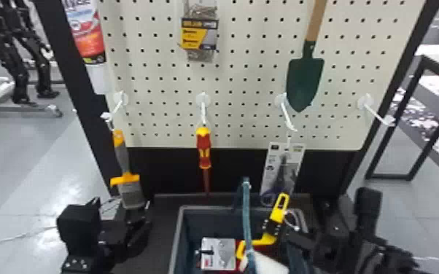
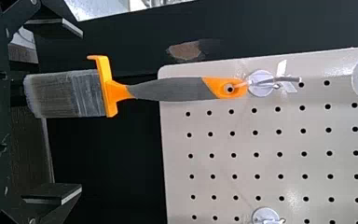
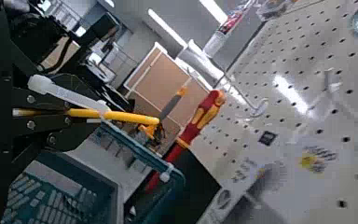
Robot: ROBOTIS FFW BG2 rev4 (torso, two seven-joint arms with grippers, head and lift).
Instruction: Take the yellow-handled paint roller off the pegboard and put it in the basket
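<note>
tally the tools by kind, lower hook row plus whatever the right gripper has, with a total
brush: 1
screwdriver: 1
packaged tool: 1
roller, gripped: 1
total: 4

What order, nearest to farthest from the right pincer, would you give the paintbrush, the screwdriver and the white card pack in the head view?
From the right pincer:
1. White card pack: just beyond it, under the third hook from the left.
2. Screwdriver: leftward, second hook.
3. Paintbrush: far left.
</note>
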